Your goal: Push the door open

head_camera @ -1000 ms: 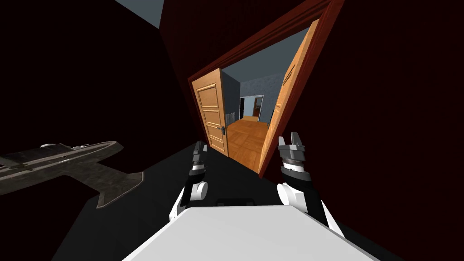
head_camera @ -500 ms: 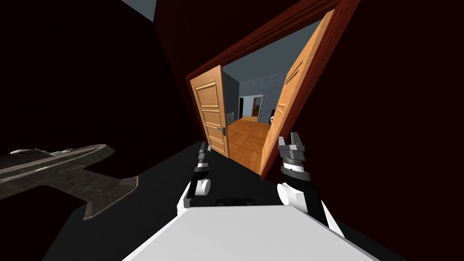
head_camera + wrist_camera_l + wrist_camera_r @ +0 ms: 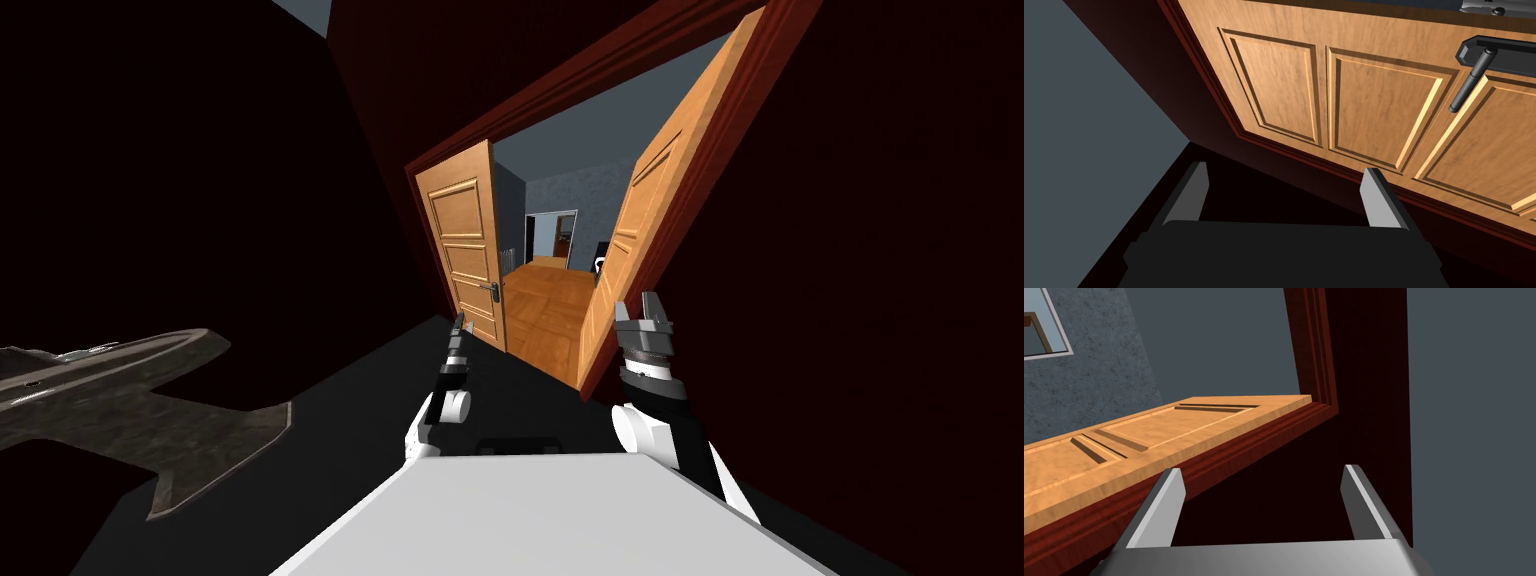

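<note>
A double door of two orange panelled leaves stands in a dark red frame (image 3: 560, 95). The left leaf (image 3: 468, 250) carries a dark lever handle (image 3: 489, 287) and stands partly swung away. The right leaf (image 3: 650, 220) is angled back near the frame's right side. My left gripper (image 3: 459, 325) reaches toward the left leaf's lower part. In the left wrist view the gripper (image 3: 1284, 187) is open, with the leaf's panels (image 3: 1374, 110) and the handle (image 3: 1469, 85) close ahead. My right gripper (image 3: 641, 308) is beside the right leaf's lower edge. It stands open (image 3: 1261, 488) below that leaf (image 3: 1149, 433) and the frame (image 3: 1319, 353).
Beyond the opening lies a wooden floor (image 3: 545, 310) with a further doorway (image 3: 565, 235) at the back. A grey-brown slab-like counter (image 3: 120, 390) juts in on the left. Dark red walls flank the door on both sides.
The right leaf has come more into view. My left arm has stretched forward toward the left leaf. The view has shifted, and the counter has slid left and lower.
</note>
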Controlling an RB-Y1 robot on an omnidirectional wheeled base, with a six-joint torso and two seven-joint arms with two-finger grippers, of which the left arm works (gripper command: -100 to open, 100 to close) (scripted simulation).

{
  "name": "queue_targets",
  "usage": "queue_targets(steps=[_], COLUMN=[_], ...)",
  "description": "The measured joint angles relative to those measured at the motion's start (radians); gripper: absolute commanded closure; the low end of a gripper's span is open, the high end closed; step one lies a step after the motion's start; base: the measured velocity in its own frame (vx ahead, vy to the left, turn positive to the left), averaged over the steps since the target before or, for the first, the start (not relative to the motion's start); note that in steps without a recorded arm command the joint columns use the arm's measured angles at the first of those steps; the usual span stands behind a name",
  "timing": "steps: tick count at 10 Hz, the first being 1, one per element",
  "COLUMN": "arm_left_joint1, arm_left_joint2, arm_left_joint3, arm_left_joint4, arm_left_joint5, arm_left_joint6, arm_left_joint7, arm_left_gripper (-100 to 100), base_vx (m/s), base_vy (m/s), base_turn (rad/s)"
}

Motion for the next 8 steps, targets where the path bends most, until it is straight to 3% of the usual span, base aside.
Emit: queue_targets(steps=[8], arm_left_joint1=[-0.136], arm_left_joint2=[0.013], arm_left_joint3=[-0.027], arm_left_joint4=[0.201], arm_left_joint5=[0.003], arm_left_joint6=[0.015], arm_left_joint7=[0.025], arm_left_gripper=[-100], base_vx=[0.074], base_vy=[0.090], base_turn=[-0.047])
